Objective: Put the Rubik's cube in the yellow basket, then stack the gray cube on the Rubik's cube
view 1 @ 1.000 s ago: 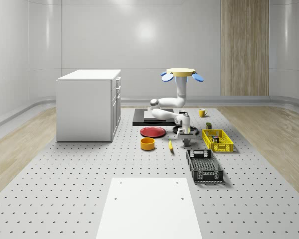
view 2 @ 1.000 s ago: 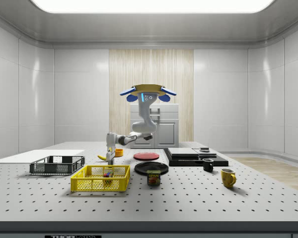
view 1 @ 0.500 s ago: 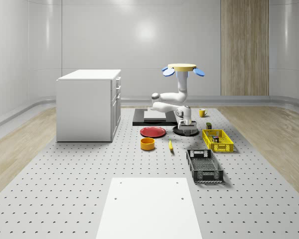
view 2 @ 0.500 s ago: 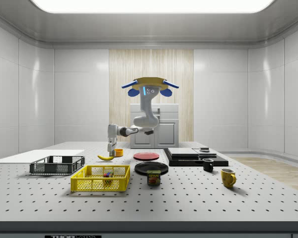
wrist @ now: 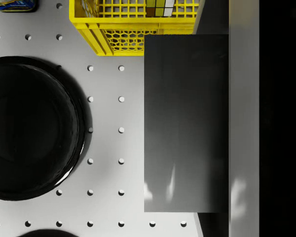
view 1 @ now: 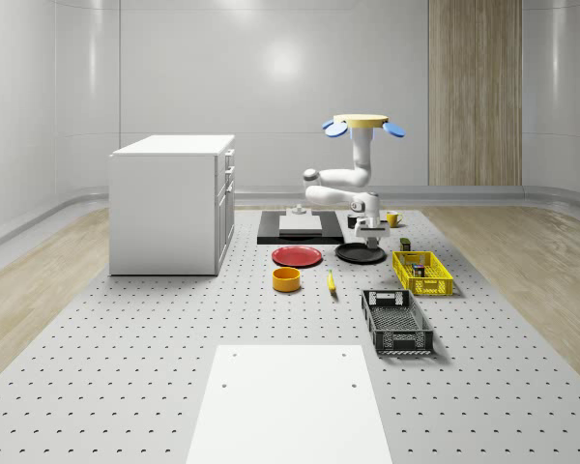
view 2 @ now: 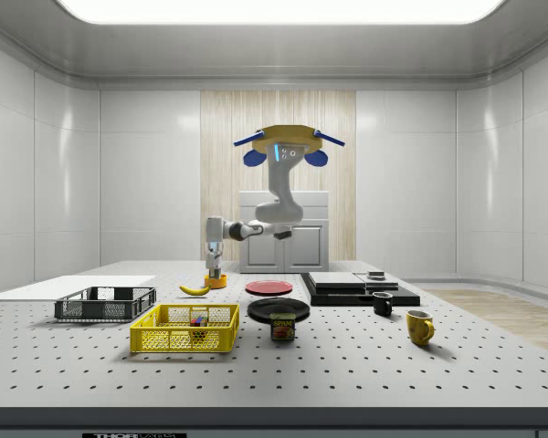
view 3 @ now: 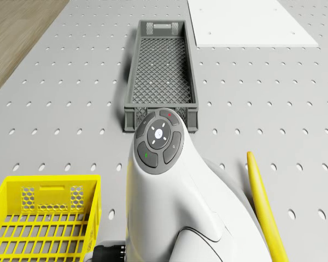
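Note:
The drone [view 1: 361,124] hovers above the table behind the black plate [view 1: 360,253], also seen as the drone [view 2: 289,144] in the side view. Its arm bends down to the gripper [view 1: 369,232], which hangs well above the table by the plate. The gripper [view 2: 215,267] is shut on the gray cube [wrist: 186,123], which looms close in the wrist view. The Rubik's cube [wrist: 160,7] lies inside the yellow basket [view 1: 422,273], and shows there as the Rubik's cube [view 2: 198,321] in the yellow basket [view 2: 184,328].
On the table are a dark mesh crate [view 1: 396,321], a banana [view 1: 331,282], an orange bowl [view 1: 286,279], a red plate [view 1: 297,256], a can [view 2: 282,327], two mugs [view 2: 419,327] and a black slab [view 1: 292,227]. A white cabinet [view 1: 172,203] stands at the whole-scene view's left.
The drone has risen and drifted to the whole-scene view's right. The gripper has lifted from low beside the banana, carrying the gray cube up over the black plate's area.

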You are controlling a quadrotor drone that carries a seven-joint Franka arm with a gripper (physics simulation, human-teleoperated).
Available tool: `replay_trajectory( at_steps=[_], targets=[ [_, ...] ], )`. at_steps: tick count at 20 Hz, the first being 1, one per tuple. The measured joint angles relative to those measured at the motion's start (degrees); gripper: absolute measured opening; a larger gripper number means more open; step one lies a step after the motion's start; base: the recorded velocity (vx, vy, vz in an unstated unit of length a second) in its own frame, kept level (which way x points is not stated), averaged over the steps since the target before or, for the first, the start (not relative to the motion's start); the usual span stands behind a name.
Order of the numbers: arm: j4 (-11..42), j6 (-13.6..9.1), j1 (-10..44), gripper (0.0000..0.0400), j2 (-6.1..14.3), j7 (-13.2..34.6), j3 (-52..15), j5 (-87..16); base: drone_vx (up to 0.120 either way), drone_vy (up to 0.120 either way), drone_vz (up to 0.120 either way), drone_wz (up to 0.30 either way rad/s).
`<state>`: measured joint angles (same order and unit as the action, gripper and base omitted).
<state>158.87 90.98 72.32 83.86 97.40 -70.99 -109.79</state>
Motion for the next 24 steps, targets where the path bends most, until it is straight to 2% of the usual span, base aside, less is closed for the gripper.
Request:
replay_trajectory(
  at_steps=[14,22,24],
  targets=[
    [-0.02,0.55,0.22,0.0250,0.62,0.18,-0.13,0.34,0.000,0.120,0.000,0.000],
    [-0.04,0.83,0.33,0.0250,0.93,0.26,-0.17,0.48,0.000,0.120,-0.115,0.000],
    [-0.04,0.90,0.36,0.0250,1.01,0.28,-0.18,0.51,0.000,0.120,-0.020,0.000]
  ],
)
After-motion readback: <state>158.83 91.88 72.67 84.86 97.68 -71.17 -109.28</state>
